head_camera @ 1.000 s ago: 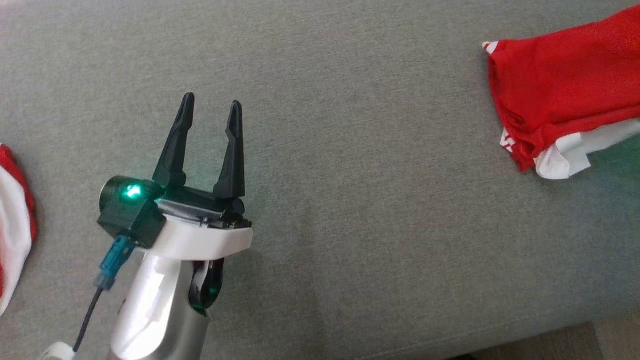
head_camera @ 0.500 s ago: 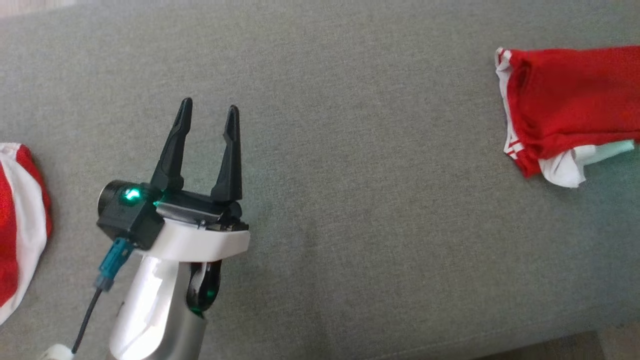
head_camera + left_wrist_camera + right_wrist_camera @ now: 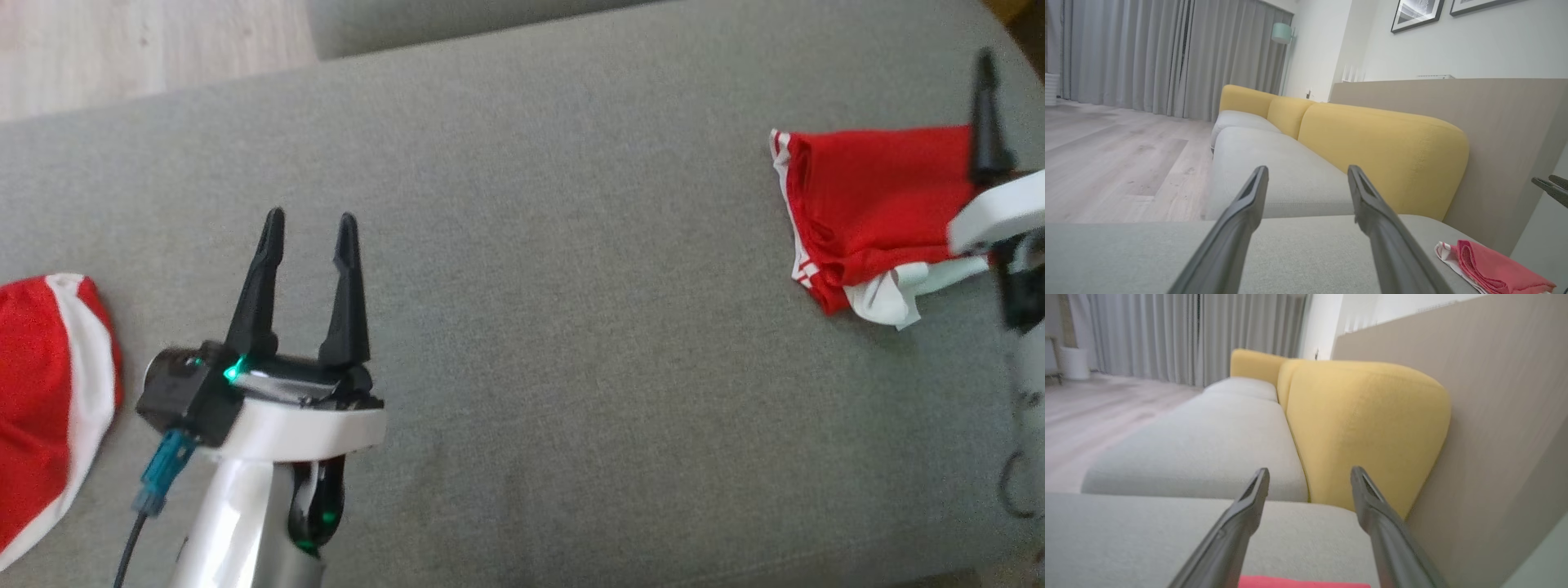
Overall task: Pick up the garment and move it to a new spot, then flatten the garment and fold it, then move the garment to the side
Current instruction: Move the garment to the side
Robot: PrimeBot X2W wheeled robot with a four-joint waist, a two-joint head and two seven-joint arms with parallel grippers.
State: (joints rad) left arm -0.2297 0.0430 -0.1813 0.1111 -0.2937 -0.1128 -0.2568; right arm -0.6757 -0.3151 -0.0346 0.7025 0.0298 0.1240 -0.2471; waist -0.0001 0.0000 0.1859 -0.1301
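Farthest left, a second red-and-white cloth (image 3: 49, 384) lies on the grey sofa seat (image 3: 571, 245). Next, the left gripper (image 3: 310, 219) hovers above the seat with its fingers spread wide, holding nothing. Further right lies the garment (image 3: 873, 196), a folded red bundle (white striped trim at its left end, a white layer poking out along its near edge), with its long axis running left to right. A second ago it slanted upward to the right; now it lies level. At the far right, the right gripper (image 3: 1310, 473) stands over the garment's right end, fingers apart and empty.
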